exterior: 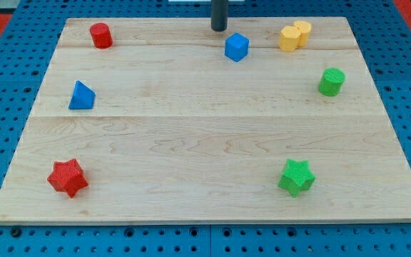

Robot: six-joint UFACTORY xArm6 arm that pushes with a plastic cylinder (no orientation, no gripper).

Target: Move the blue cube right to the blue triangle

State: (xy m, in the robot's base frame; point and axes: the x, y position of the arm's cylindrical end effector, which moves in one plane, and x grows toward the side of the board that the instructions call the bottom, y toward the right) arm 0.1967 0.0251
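My tip (219, 28) sits near the view's top edge of the wooden board (205, 143), just up-left of the blue cube (237, 47), not touching it; no gripper fitted, nothing held. Blue triangle (82, 96) lies well apart at the view's left. Yellow blocks (294, 36) right of the cube

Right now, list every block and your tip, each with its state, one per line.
My tip: at the view's top, just up-left of the blue cube, apparently not touching.
Blue cube: free, far right of the triangle.
Blue triangle: alone at the left.
Red cylinder: upright.
Yellow blocks: two, touching.
Green cylinder: upright.
Red star: flat.
Green star: flat.
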